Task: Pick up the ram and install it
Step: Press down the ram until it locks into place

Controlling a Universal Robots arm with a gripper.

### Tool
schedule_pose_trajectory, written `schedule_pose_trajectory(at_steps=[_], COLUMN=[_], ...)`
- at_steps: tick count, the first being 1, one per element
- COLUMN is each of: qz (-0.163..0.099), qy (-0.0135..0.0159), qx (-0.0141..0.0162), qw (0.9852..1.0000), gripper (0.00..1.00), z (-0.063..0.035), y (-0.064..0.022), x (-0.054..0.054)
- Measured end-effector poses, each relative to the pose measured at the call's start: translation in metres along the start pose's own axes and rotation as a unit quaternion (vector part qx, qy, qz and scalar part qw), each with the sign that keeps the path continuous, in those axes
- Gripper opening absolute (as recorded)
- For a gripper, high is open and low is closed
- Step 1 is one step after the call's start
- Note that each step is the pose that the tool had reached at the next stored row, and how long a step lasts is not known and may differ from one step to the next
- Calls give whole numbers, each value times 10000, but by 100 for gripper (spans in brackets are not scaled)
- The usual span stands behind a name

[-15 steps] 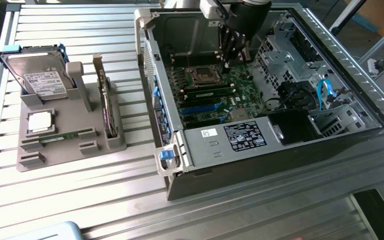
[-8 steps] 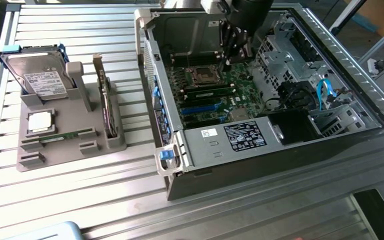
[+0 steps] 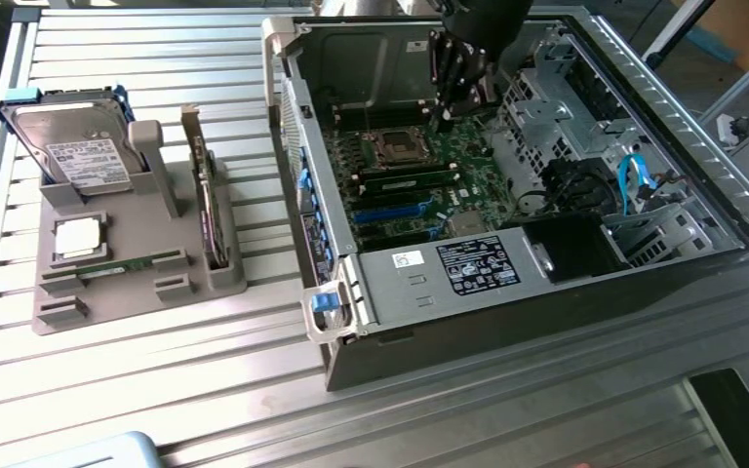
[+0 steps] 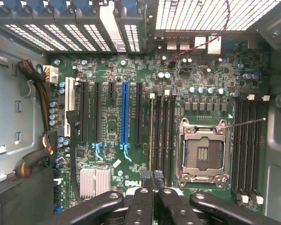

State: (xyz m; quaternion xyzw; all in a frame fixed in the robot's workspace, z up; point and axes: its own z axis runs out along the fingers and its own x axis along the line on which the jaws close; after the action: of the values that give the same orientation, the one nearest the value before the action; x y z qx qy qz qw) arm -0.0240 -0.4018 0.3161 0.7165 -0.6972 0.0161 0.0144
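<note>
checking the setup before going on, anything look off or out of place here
Nothing looks damaged or spilled. One oddity: the CPU socket on the motherboard sits empty with its contacts bare. The shut gripper holds nothing, and a ram stick already sits in a slot beside the socket.

My gripper hangs inside the open computer case, over the motherboard. In the wrist view my gripper is shut above the ram, which stands in a slot beside the CPU socket. The case lies on the surface, toward the exterior view's right. A holder tray sits on the surface at the exterior view's left, well apart from the case. In the tray stand a hard drive and an expansion card.
</note>
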Motion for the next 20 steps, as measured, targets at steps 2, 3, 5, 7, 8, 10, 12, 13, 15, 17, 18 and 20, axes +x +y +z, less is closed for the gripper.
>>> schedule_pose_trajectory(at_steps=[2, 3, 5, 7, 8, 10, 12, 13, 15, 17, 18, 20], qz=[0, 0, 0, 0, 0, 0, 0, 0, 18, 71, 108, 222], qy=[0, 1, 0, 1, 1, 0, 1, 0, 1, 1, 1, 1], qx=[0, 0, 0, 0, 0, 0, 0, 0, -1, -3, -5, -10], qw=[10000, 10000, 10000, 10000, 10000, 10000, 10000, 10000, 10000, 10000, 9999, 9998], gripper=[11, 11, 11, 11, 11, 11, 11, 11, 11, 11, 11, 11], z=[0, -1, 0, -1, -1, 0, -1, 0, -1, -1, -1, -1], y=[0, 0, 0, 0, 0, 0, 0, 0, 0, 0, 1, 0], x=[0, 0, 0, 0, 0, 0, 0, 0, 0, 0, 0, 0])
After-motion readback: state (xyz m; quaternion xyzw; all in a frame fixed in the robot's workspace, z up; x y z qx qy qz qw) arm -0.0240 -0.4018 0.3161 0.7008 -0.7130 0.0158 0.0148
